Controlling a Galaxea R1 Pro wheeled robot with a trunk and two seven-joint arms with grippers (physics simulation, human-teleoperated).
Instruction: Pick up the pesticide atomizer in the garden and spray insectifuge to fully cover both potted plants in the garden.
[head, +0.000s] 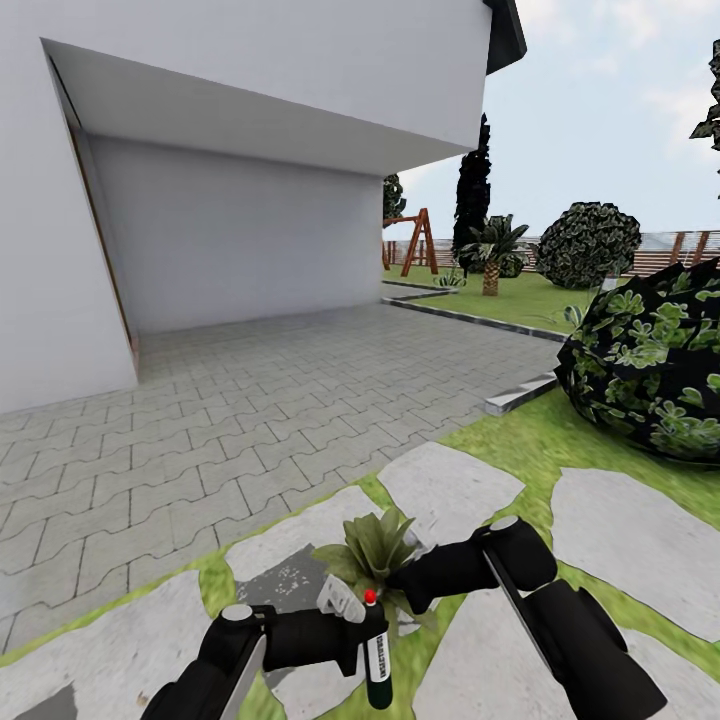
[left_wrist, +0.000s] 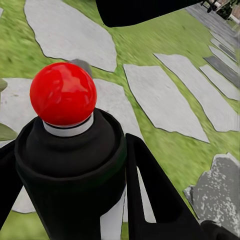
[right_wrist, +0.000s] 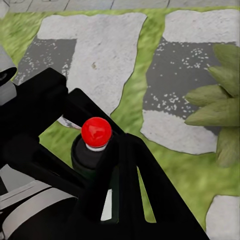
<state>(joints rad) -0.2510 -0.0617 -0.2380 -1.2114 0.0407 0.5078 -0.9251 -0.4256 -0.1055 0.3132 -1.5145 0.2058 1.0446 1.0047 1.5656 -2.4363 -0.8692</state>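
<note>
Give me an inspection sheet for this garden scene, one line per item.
Surface: stepping stones set in lawn, grey paving behind.
Job's things: spray bottle upright, red tip up; potted plant just beyond it, leaves green.
Clutter: nothing seen.
Grippers: left gripper shut on the bottle; right gripper close by the plant, state unclear.
Cables: nothing seen.
Surroundings: white house, dark bush, swing frame, fence.

A white house wall (head: 250, 150) with a deep recess stands over grey interlocking paving (head: 250, 420); flat stepping stones (head: 630, 540) lie in green lawn (head: 530, 440); a dark leafy bush (head: 650, 370), a wooden swing frame (head: 415, 243), a fence (head: 680, 250) and pale cloudy sky (head: 600, 100) lie beyond.
</note>
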